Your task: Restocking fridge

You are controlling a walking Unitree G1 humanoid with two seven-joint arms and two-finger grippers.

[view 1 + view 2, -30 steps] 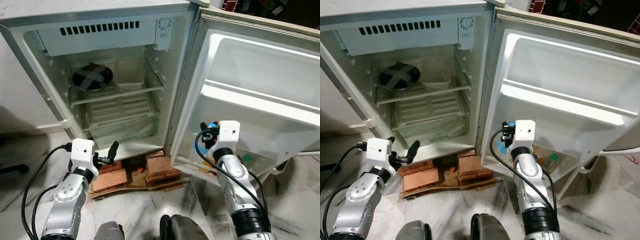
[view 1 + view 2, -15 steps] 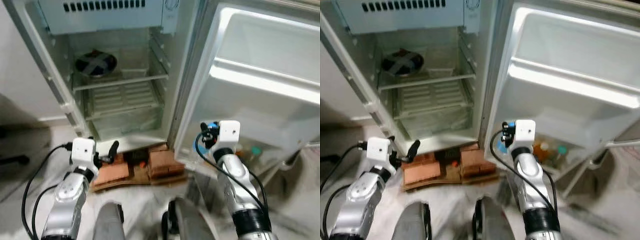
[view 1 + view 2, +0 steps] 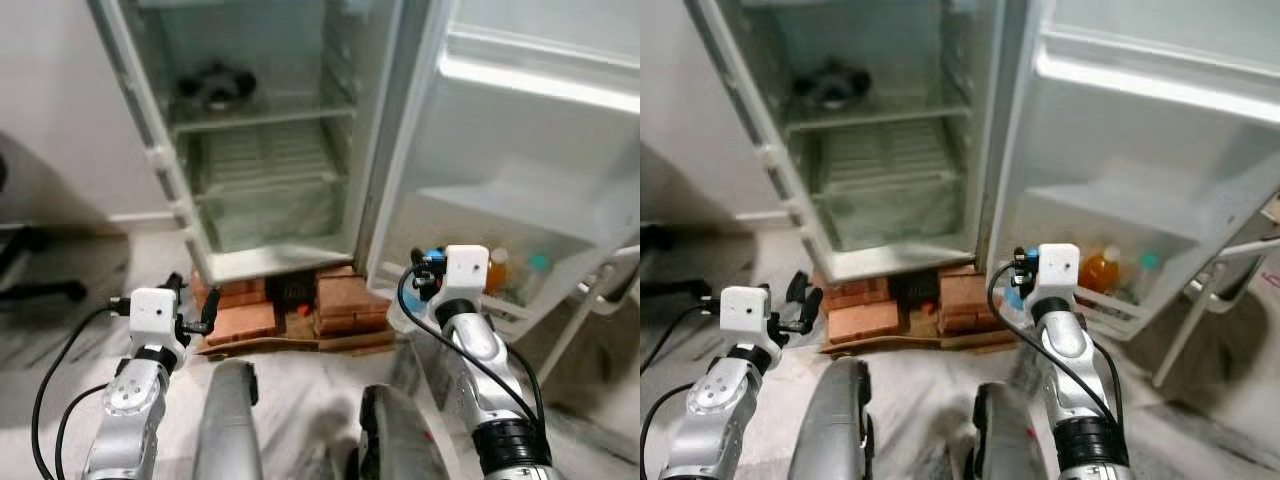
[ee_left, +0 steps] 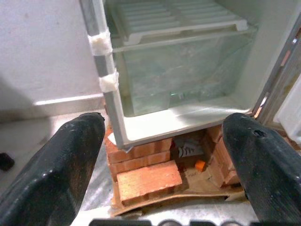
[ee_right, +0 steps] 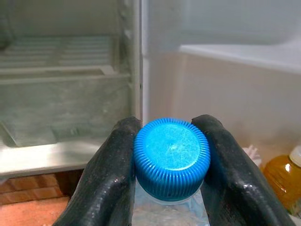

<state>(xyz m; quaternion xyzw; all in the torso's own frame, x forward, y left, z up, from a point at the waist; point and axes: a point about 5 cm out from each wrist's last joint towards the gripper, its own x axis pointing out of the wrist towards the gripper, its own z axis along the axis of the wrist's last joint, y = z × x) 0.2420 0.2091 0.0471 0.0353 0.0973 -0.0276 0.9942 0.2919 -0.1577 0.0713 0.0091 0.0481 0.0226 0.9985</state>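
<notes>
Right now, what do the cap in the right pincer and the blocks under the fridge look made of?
The blue cap looks like moulded plastic: fine ribs round its edge, matte top. The blocks look like fired clay bricks: orange-red, rough faces, chipped edges. They rest on what seems flattened cardboard.

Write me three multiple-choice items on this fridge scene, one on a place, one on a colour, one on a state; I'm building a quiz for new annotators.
1. Where does the orange bottle stand?
A. in the lowest shelf of the open door
B. on the top shelf inside the fridge
C. on the bricks

2. What colour is the cap held by the right end effector?
A. red
B. blue
C. white

3. How is the left end effector?
A. shut on a brick
B. shut on a bottle
C. open, holding nothing

Answers: 1 A, it sits low in the door beside a teal-capped bottle. 2 B, the ribbed cap is bright blue between the fingers. 3 C, its fingers stand wide apart before the bricks.
</notes>
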